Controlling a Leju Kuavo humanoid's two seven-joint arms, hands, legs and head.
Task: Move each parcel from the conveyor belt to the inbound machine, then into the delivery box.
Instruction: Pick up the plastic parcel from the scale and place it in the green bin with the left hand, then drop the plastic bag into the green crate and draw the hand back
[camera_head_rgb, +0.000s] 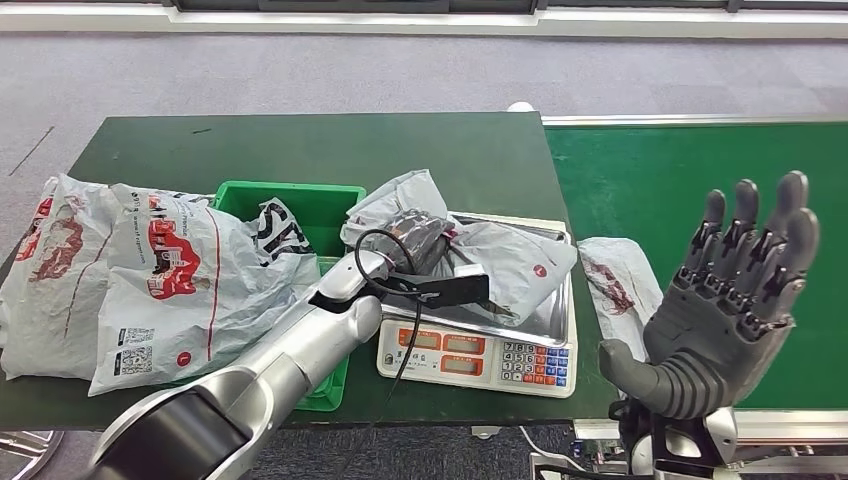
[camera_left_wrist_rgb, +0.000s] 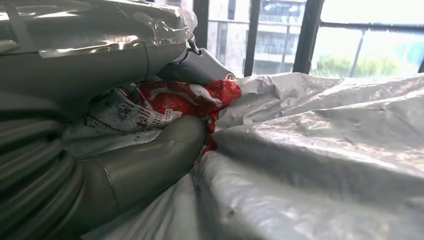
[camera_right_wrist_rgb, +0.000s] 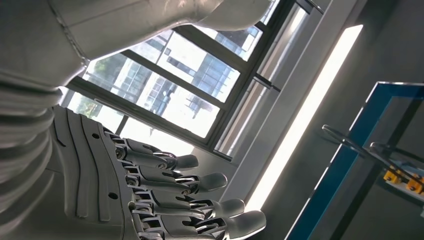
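A crumpled grey parcel (camera_head_rgb: 510, 262) lies on the steel pan of the inbound scale (camera_head_rgb: 480, 355). My left hand (camera_head_rgb: 412, 243) reaches over the scale and grips this parcel at its near left fold. In the left wrist view the thumb (camera_left_wrist_rgb: 150, 160) presses into the parcel's grey and red plastic (camera_left_wrist_rgb: 320, 150). A second grey parcel (camera_head_rgb: 620, 285) with red print lies on the green conveyor belt (camera_head_rgb: 680, 170), just right of the scale. My right hand (camera_head_rgb: 735, 300) is raised above the belt's near edge, fingers (camera_right_wrist_rgb: 200, 182) straight and spread, holding nothing.
The green delivery box (camera_head_rgb: 315, 205) stands left of the scale with a printed bag in it. Large white bags (camera_head_rgb: 170, 280) with red print lie over its left side and the dark green table (camera_head_rgb: 300, 140). A black cable runs from my left wrist down over the left end of the scale's front.
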